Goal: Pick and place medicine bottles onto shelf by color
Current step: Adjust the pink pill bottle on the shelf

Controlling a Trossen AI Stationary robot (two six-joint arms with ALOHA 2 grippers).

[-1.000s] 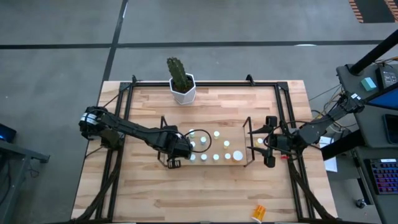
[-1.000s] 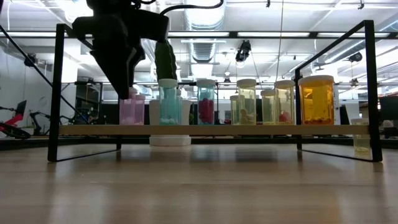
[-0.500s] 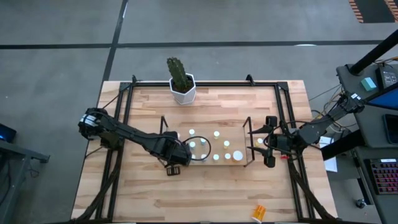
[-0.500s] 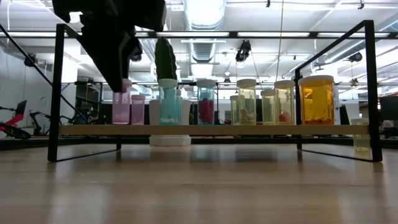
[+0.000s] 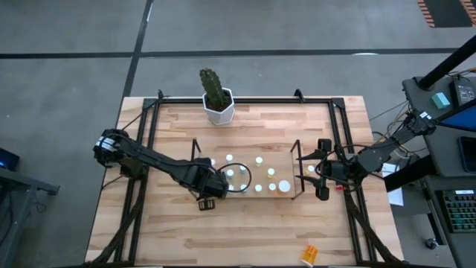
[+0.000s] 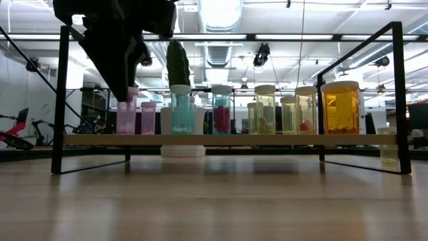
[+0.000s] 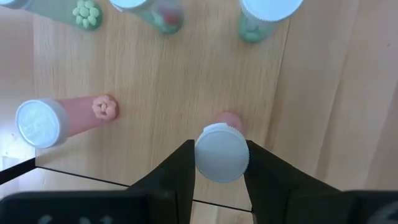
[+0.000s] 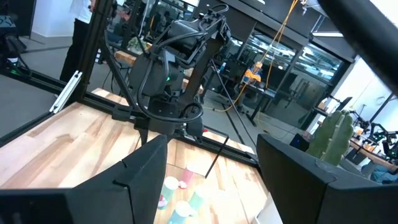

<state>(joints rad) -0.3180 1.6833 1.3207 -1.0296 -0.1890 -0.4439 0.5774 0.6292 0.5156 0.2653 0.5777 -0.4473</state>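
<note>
Two pink bottles point(image 7: 62, 118), one between claws

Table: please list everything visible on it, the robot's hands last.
low dark wire shelf with light wood base: one, middle of the wooden table.
white-capped medicine bottles: about ten on the shelf; pink, teal, yellowish, one large orange; one pale bottle on the table past its right end.
green cactus in white hexagonal pot: one, far table edge.
small orange object: one, near table edge.
left hand: part open around a pink bottle at the shelf's left end.
right hand: open, beside the shelf's right end.
</note>
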